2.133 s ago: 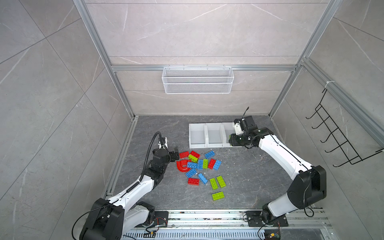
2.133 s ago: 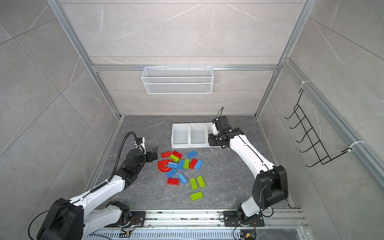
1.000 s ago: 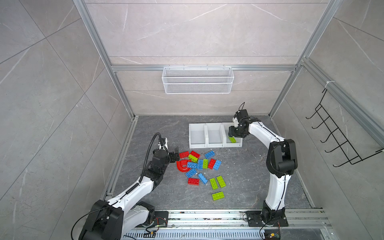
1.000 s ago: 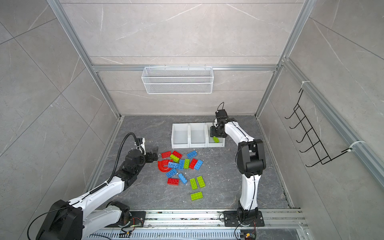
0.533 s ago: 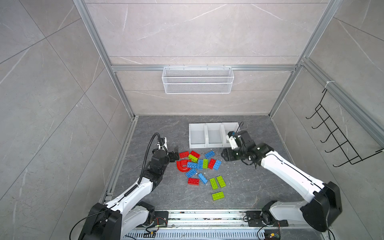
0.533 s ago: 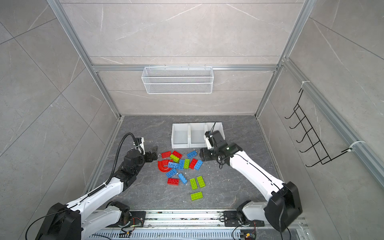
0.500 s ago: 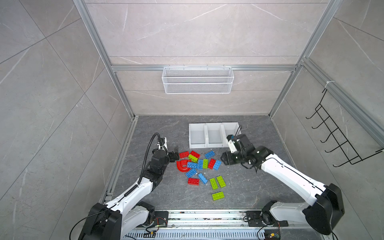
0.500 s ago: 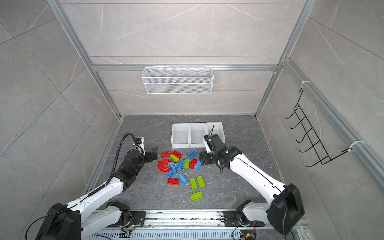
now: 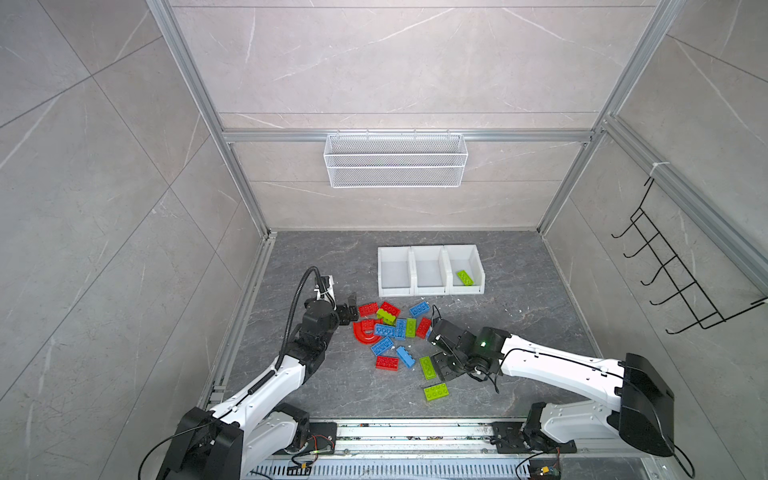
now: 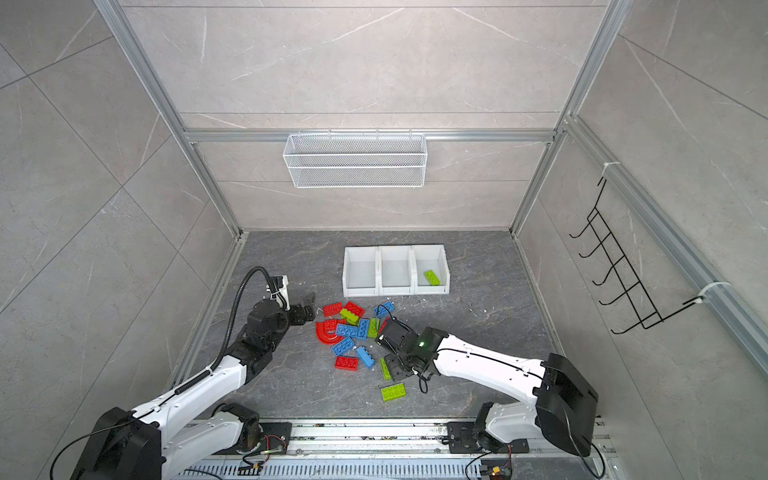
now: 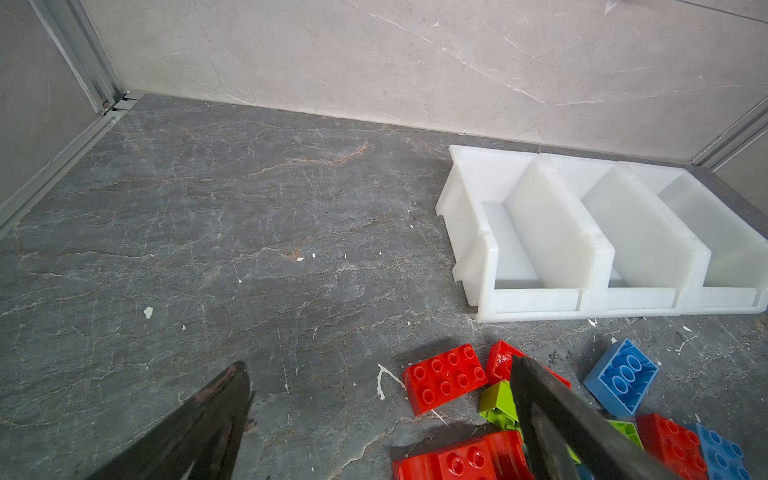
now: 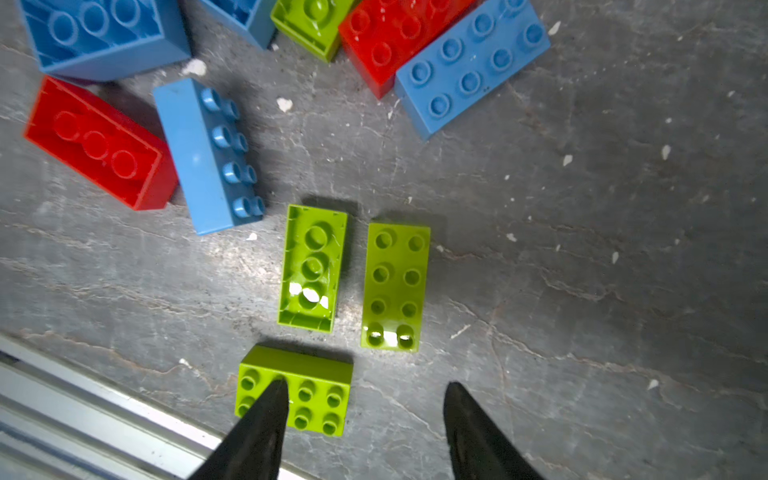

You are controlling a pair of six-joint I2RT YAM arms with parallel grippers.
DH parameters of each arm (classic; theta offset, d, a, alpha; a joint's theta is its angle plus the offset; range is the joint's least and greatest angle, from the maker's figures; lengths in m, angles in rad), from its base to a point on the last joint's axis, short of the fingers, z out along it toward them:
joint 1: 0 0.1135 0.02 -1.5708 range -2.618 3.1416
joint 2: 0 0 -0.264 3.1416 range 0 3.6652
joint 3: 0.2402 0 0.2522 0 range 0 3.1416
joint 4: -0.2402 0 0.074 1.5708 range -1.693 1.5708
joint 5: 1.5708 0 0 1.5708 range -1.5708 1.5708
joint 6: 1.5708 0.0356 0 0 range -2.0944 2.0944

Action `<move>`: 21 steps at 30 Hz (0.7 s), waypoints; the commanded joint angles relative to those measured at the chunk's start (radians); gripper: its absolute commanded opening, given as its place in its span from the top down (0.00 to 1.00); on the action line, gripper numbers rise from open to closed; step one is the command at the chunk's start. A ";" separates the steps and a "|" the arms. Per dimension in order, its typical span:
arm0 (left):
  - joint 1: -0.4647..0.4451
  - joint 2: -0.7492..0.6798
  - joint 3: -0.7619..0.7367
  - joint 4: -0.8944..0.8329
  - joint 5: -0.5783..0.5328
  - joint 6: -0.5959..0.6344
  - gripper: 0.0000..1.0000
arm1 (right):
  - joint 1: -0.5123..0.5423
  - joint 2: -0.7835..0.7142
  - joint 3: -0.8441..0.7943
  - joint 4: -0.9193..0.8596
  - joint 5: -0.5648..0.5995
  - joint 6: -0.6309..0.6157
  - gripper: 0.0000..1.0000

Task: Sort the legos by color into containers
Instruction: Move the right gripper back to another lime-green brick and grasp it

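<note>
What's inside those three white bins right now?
The bins hold one green brick, lying in the right-end bin in both top views. The other two show only bare white floors. Their front walls may hide a thin strip of floor.

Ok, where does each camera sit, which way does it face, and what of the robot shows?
Top views: high above the base side, looking down; both arms, left gripper, right gripper show.
Left wrist: on the left arm, facing the containers past its open fingers.
Right wrist: on the right arm, facing down at green legos past its open fingers.
Shared: containers in top and left wrist views; green legos in top and right wrist.
</note>
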 commanded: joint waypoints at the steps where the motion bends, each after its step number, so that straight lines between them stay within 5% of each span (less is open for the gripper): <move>1: 0.003 -0.020 -0.004 0.045 0.003 0.014 0.00 | 0.004 0.031 -0.027 0.015 0.037 0.025 0.37; 21: 0.004 -0.014 -0.002 0.043 -0.003 0.015 0.00 | -0.065 0.160 -0.095 0.180 -0.010 -0.013 0.48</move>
